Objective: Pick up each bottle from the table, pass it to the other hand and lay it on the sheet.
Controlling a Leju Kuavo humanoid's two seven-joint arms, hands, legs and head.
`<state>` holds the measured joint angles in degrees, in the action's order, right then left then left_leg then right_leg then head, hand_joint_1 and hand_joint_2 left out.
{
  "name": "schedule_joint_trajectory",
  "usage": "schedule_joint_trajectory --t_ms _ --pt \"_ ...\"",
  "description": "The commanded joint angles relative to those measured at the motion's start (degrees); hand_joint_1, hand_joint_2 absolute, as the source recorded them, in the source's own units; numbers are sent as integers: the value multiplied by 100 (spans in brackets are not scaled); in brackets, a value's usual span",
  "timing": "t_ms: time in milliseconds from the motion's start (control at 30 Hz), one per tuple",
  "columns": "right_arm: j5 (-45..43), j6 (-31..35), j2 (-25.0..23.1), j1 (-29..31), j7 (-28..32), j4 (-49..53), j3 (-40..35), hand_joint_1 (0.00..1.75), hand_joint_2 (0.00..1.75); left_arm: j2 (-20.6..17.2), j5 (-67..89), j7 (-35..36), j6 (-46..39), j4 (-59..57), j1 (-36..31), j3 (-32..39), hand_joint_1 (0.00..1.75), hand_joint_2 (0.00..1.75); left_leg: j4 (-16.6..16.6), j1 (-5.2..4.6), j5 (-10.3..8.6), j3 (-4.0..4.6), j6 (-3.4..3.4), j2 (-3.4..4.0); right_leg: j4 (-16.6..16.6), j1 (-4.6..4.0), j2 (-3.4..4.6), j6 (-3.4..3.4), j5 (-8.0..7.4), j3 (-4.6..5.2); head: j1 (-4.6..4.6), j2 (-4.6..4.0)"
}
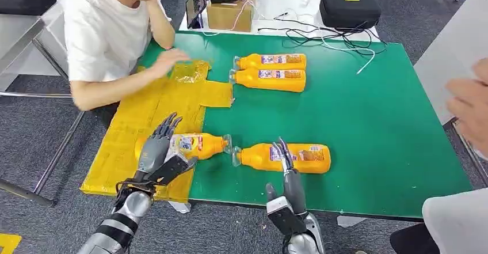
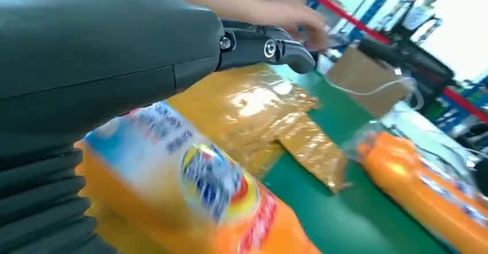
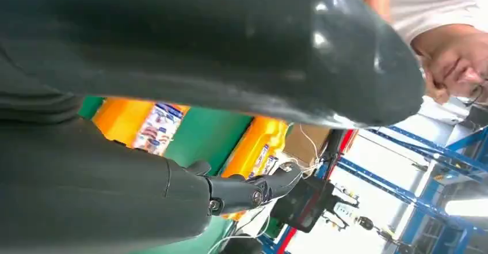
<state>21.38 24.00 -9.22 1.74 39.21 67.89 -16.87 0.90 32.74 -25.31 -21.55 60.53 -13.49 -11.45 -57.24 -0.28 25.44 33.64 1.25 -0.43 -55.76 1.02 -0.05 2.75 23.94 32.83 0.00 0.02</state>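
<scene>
The left hand [image 1: 160, 150] hovers with spread fingers over an orange bottle [image 1: 198, 145] lying crosswise on the yellow sheet [image 1: 144, 116], cap toward the right. The right hand [image 1: 288, 176], fingers extended and empty, reaches over a second orange bottle [image 1: 305, 157] on the green worktop [image 1: 374, 127], cap pointing left. The labels are too blurred to read.

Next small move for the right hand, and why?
Probably lower the right hand and wrap its fingers round the near bottle. That bottle lies on the green table, off the yellow sheet; the hand hovers at its middle, holding nothing.
</scene>
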Motion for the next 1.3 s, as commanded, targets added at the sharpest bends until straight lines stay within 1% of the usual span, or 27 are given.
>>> schedule_joint_trajectory --t_ms 33,67,100,133,167,200,267,300,333,400,467,500,533,567,600,667,700,767,800,833,967,1067,1100,1200,1233,1267,1300 --pt "211 214 243 183 40 -231 -175 0 0 74 -74 -115 -233 873 239 -390 0 0 -2 5 4 2 -5 1 2 -5 -1 -6 2 -1 2 -2" --pt "386 378 276 166 34 -188 -218 0 0 100 -118 -149 -260 1084 320 -461 0 0 -5 8 8 -3 -8 1 1 -9 -2 -10 6 -7 0 -2" --pt "923 852 369 191 17 -204 -310 0 0 103 -185 -146 -237 1219 365 -516 0 0 -3 4 5 4 -5 0 1 -5 -2 -7 4 0 0 -2" --pt "1957 1464 639 303 22 -342 -698 0 0 91 -480 -189 54 1383 391 -630 0 0 -7 9 11 -1 -8 2 1 -9 0 -11 7 -7 0 0" --pt "2453 1596 820 364 -111 -423 -850 0 175 63 -628 -210 283 1481 374 -733 0 0 -4 7 7 2 -5 3 4 -8 0 -8 3 -3 0 0" --pt "3034 1600 911 363 -328 -377 -739 0 175 5 -649 -187 322 1683 479 -790 0 0 -3 4 3 6 -3 -2 4 -5 -4 -5 1 1 0 0" --pt "3522 1600 976 267 -378 -73 -538 0 175 -49 -704 -297 284 2069 768 -786 0 0 -2 5 5 6 -4 -3 6 -5 -4 -6 2 -1 0 0" --pt "3479 1600 1036 281 -405 -55 -579 0 175 -72 -692 -284 270 2213 886 -787 0 0 0 3 6 4 -3 5 5 -4 3 -5 2 1 0 -2" --pt "4011 1600 1112 219 -646 214 -436 0 175 -1 -874 -404 293 2400 1055 -736 0 0 -2 4 11 -3 -5 10 4 -5 7 -8 5 -5 2 -2" --pt "4149 1600 1325 196 -834 457 -372 0 175 139 -1131 -543 337 2764 1410 -775 0 0 -5 3 14 0 -6 9 -1 -4 6 -10 9 -2 0 -2" --pt "4316 1600 1713 221 -1331 607 -478 0 175 317 -1668 -710 501 3116 1825 -863 0 0 -9 4 18 -1 -5 9 1 -5 6 -9 11 -6 0 -2" --pt "4300 1595 1772 224 -1352 630 -483 0 175 321 -1665 -723 485 3149 1877 -910 0 0 -4 -2 13 3 -1 6 4 1 4 -3 7 1 0 -2" --pt "4377 1513 1889 253 -1596 616 -464 0 175 407 -1979 -778 514 3217 1977 -928 0 175 -3 -4 10 8 0 4 4 2 1 -2 5 6 0 -2" --pt "4499 1396 2038 305 -1816 587 -444 0 175 435 -2145 -781 539 3269 2069 -1002 0 175 -7 1 17 0 -2 6 3 -2 2 -6 10 -3 -2 -2" --pt "4490 1372 2104 344 -1828 557 -447 0 175 424 -2159 -782 514 3294 2099 -1061 0 175 -4 -8 11 8 2 -2 3 6 -5 -1 7 4 -2 -2" --pt "4315 1022 2179 474 -2063 404 -343 0 175 433 -2256 -787 426 3332 2171 -1124 0 175 -6 -4 12 10 1 2 5 2 1 -3 5 5 0 -2" --pt "4307 1005 2192 500 -2066 369 -333 0 175 427 -2259 -787 418 3341 2184 -1142 0 175 -3 -8 10 13 2 6 4 7 5 -3 2 10 -2 -2" --pt "4235 601 2272 626 -2276 142 -260 0 175 431 -2575 -615 438 3389 2240 -1164 0 175 -7 -8 13 11 -2 6 3 7 4 -6 3 8 0 -2" --pt "4317 647 2278 667 -2312 -10 -240 0 175 394 -2642 -521 462 3383 2225 -1207 0 175 -2 -11 9 14 0 5 5 10 4 -3 1 11 -2 -2" --pt "4409 514 2332 765 -2315 -204 -332 0 175 358 -2481 -523 349 3346 2195 -1238 0 175 -3 -8 11 9 -3 7 6 7 5 -7 1 6 0 -2" --pt "4394 211 2094 1225 -2423 -1024 -475 0 175 416 -2586 -335 294 3224 2141 -1181 0 175 2 -5 8 5 -1 11 11 4 11 -5 -3 3 -2 -2" --pt "4351 104 1991 1425 -2502 -1285 -571 0 175 453 -2618 -302 235 3222 2128 -1164 0 175 1 -3 9 5 -1 15 10 2 14 -4 -3 3 0 0" --pt "4392 24 1914 1614 -2576 -1586 -653 0 175 504 -2492 -331 60 3157 2090 -1141 0 175 -1 0 13 -2 -4 23 9 -2 21 -8 -2 -1 -2 0" --pt "4267 -59 1682 2048 -2584 -2353 -801 0 175 553 -2756 -203 117 3024 1981 -1167 0 175 3 1 12 -7 -4 28 12 -2 26 -9 -4 -6 -2 -2" --pt "4272 -36 1648 2096 -2612 -2430 -822 0 175 556 -2756 -203 109 2994 1959 -1177 0 175 4 -3 8 -3 -2 23 11 2 20 -6 -5 -2 -2 0" --pt "4212 -236 1524 2340 -2655 -2815 -940 0 175 552 -2664 -270 19 2948 1896 -1203 0 175 2 2 11 -8 -5 30 13 -3 26 -10 -5 -7 0 0" --pt "4226 -321 1492 2410 -2748 -2908 -981 0 175 568 -2658 -265 -16 2919 1872 -1189 0 175 3 -1 8 -4 -3 21 11 0 19 -7 -5 -4 -2 -2"
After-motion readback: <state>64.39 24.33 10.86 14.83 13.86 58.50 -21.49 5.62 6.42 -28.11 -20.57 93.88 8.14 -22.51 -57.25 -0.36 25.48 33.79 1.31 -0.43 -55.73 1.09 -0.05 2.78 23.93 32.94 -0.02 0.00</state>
